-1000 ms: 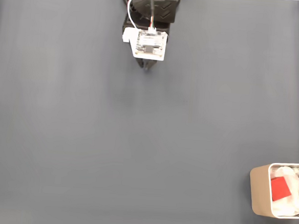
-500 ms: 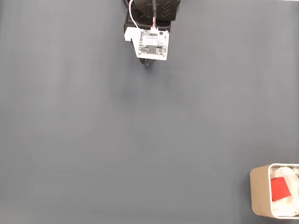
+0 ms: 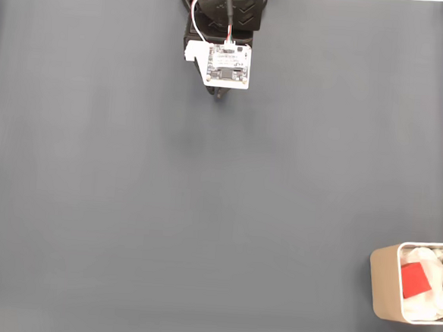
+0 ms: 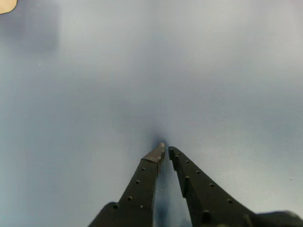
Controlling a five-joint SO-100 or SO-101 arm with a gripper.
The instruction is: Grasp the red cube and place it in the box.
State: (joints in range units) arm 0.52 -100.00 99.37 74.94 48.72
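The red cube (image 3: 414,280) lies inside the box (image 3: 384,282) at the lower right of the fixed view, resting on white lining. My arm is folded back at the top centre of the fixed view, far from the box, with the gripper (image 3: 221,95) tucked under a white circuit board. In the wrist view the gripper (image 4: 165,150) points down at bare grey mat, its two black fingers nearly touching at the tips, shut with nothing between them.
A grey mat (image 3: 203,210) covers the whole table. The box is cut by the right edge of the fixed view. A pale corner of something (image 4: 7,4) shows at the top left of the wrist view.
The arm has drawn back slightly toward the top of the fixed view and settled. The cube and box have not moved.
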